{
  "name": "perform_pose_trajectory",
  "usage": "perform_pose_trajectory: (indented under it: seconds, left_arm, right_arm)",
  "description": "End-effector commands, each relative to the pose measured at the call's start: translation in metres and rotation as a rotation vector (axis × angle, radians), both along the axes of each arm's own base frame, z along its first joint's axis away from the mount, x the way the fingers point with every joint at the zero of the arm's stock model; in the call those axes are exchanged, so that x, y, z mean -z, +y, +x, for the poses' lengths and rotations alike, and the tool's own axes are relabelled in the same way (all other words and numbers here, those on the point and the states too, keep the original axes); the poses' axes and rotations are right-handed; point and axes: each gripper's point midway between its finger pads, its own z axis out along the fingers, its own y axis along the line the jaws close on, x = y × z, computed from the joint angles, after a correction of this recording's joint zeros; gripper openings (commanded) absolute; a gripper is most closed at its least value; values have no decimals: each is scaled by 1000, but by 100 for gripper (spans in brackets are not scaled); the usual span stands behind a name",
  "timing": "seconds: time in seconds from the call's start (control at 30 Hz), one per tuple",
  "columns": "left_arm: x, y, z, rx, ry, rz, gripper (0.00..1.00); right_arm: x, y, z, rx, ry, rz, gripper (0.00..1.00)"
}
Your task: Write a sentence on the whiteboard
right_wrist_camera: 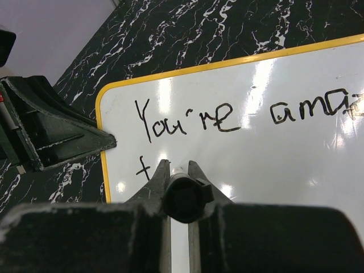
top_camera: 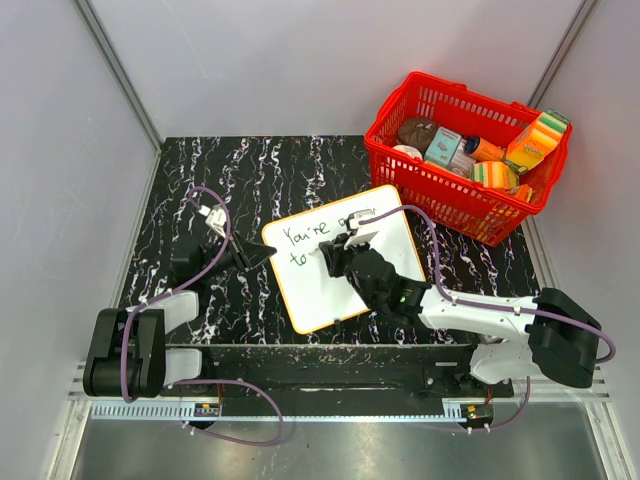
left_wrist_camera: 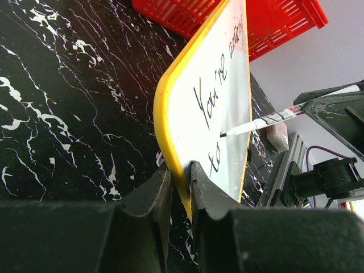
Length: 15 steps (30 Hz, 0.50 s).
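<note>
1. The whiteboard (top_camera: 318, 295) is held up off the table (top_camera: 250, 170), turned at an angle, just beside the red basket (top_camera: 450, 195); its top line reads "You're amaz…" and a second line starts with "to"
2. It looks thin, stiff and light, with a glossy face, so I judge it would shift under pen pressure unless pinned
3. The best hold is the yellow rim at an edge clear of the writing; fingers on the face would smear the ink
4. The left gripper (left_wrist_camera: 181, 170) does just that: its jaws are closed down to a narrow gap, with the rim of the board's left edge pinched between them, near the start of the lines
5. The left arm stretches over the table, reaching from its base towards that edge, its cable looped above it
6. The right gripper (right_wrist_camera: 179, 168) is clamped on a marker (left_wrist_camera: 267, 120), a slim round barrel that could twist in the jaws if pushed hard
7. The right arm stretches from its base across the board's near edge, its wrist above the middle of the board
8. The marker slants down with its tip at the face, between the two lines and just past "to"; whether it touches I cannot tell
</note>
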Motion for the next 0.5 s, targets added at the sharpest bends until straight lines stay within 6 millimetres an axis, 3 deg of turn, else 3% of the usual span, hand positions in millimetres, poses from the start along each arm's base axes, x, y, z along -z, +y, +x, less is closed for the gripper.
perform_pose_trajectory:
  seconds: [0.0, 0.47]
  left_arm:
    - [3, 1, 5, -2, -61, 46, 0]
    - [3, 1, 5, -1, -61, 47, 0]
  right_arm:
    - [-3, 3, 1, -16, 5, 19, 0]
    - [11, -3, -7, -32, 39, 4, 0]
